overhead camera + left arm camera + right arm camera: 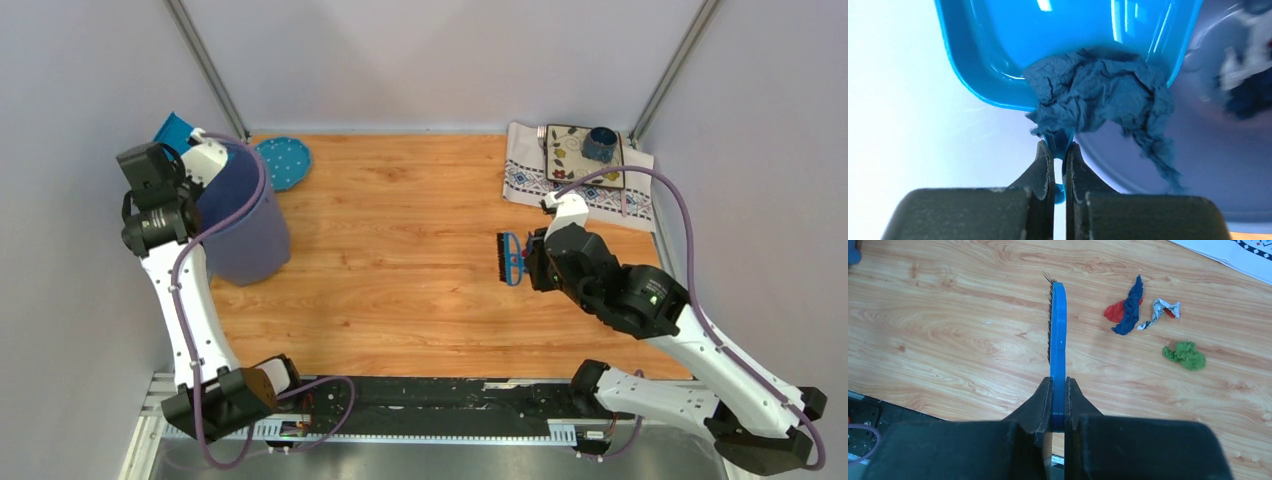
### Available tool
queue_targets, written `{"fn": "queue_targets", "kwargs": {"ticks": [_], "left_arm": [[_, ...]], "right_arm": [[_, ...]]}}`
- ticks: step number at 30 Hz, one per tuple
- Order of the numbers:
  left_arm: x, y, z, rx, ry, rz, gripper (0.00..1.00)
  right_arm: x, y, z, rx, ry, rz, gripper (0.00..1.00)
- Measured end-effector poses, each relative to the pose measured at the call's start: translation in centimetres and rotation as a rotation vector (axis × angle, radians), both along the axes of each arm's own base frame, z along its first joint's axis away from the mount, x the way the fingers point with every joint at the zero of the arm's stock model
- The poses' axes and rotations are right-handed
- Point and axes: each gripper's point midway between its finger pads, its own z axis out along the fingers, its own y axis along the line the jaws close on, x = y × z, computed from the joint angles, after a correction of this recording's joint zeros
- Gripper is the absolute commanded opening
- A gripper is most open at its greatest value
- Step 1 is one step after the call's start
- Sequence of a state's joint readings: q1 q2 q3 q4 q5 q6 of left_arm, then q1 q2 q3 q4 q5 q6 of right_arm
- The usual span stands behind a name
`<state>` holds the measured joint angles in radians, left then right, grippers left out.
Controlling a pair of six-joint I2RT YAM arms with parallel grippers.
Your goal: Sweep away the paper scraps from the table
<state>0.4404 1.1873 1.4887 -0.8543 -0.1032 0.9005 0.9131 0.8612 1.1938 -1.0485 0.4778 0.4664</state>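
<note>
Near edge: a black metal rail (440, 395) carries both arm bases. The wiring along it is too small to make out.

Right gripper (1058, 390): jaws clamped tight on the handle of a blue hand brush (1058, 340). The brush is edge-on to the wrist camera, and its dark bristles show only as a fringe down its left side. The brush head hangs over the table (400, 250); the bristles do not touch the wood.

Paper scraps lie on the table, to the right of the brush in the wrist view and apart from it. A red scrap (1114, 312) and a dark blue scrap (1129, 307) overlap, with a white-grey scrap (1160, 312) just beside them. A green scrap (1184, 355) lies alone, a little nearer. Only bits of the red and dark blue ones show from overhead, where the right arm lies across that part of the board.

Far left, left gripper (1059, 150): jaws pinched on the thin handle tab of a bright blue dustpan (998, 60), which is tipped over a dark violet-blue bin (245, 225). A crumpled dark blue wad (1098, 95) sits at the pan's lip, trailing over the bin's mouth. Inside the bin there are only blurred white and dark bits. From overhead just a corner of the dustpan shows behind the arm.

Behind the bin lies a blue dotted lid (283, 162), flat on the table with its near edge hidden by the bin.

Far right corner: a patterned white cloth (525, 175) carries a floral mat (565, 155) with a dark blue cup (601, 144) on it. The right arm's cable crosses in front.
</note>
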Motion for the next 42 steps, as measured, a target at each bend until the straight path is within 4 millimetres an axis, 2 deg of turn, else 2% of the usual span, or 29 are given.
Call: {"fn": "queue_targets", "kwargs": {"ticks": [7,10,13,16,19,22,24,26,28,30,32,36,38,39,40,42], "left_arm": [[-1.2,3.0,1.0,0.449,0.037,-0.017,0.00],[-1.1,3.7,0.1,0.655,0.094,-0.043,0.00],[-0.8,3.8,-0.7,0.772,0.143,-0.083,0.00],[-0.6,3.5,1.0,0.879,0.127,-0.099,0.00],[-0.8,3.2,4.0,0.965,0.060,-0.073,0.00],[-1.0,3.1,6.4,0.969,0.002,-0.046,0.00],[-0.6,3.0,7.7,0.869,-0.049,-0.049,0.00],[0.4,2.2,10.1,0.719,-0.120,-0.102,0.00],[1.3,0.2,13.2,0.579,-0.228,-0.173,0.00],[1.6,-2.6,14.4,0.428,-0.308,-0.255,0.00],[1.9,-5.8,13.4,0.268,-0.331,-0.354,0.00],[2.3,-13.2,7.0,-0.123,-0.230,-0.552,0.00],[2.1,-17.6,2.6,-0.291,-0.124,-0.632,0.00],[1.8,-20.4,-0.3,-0.374,-0.042,-0.685,0.00],[1.2,-23.0,-3.1,-0.437,0.043,-0.738,0.00],[-0.9,-27.1,-8.5,-0.520,0.224,-0.799,0.00]], "right_arm": [[0.6,1.4,-0.9,-0.031,0.025,0.029,0.00],[0.7,1.7,-0.9,-0.027,0.028,0.039,0.00],[0.7,1.8,-0.9,-0.025,0.027,0.041,0.00],[0.7,1.9,-0.9,-0.022,0.027,0.044,0.00],[0.7,1.9,-0.9,-0.023,0.027,0.048,0.00],[0.8,1.8,-0.9,-0.026,0.024,0.046,0.00],[1.0,1.5,-0.8,-0.043,0.014,0.037,0.00],[1.4,0.9,-0.9,-0.070,0.004,0.024,0.00],[2.5,-0.3,-1.0,-0.097,0.009,-0.019,0.00],[4.1,-2.2,-1.1,-0.128,0.020,-0.090,0.00],[5.6,-4.2,-1.0,-0.158,0.028,-0.166,0.00],[7.9,-8.7,-0.6,-0.235,0.036,-0.318,0.00],[8.6,-10.4,-1.1,-0.275,0.059,-0.368,0.00],[9.0,-11.1,-1.7,-0.300,0.084,-0.383,0.00],[9.3,-11.4,-2.3,-0.315,0.105,-0.385,0.00],[10.2,-11.1,-3.9,-0.334,0.161,-0.363,0.00]]}}
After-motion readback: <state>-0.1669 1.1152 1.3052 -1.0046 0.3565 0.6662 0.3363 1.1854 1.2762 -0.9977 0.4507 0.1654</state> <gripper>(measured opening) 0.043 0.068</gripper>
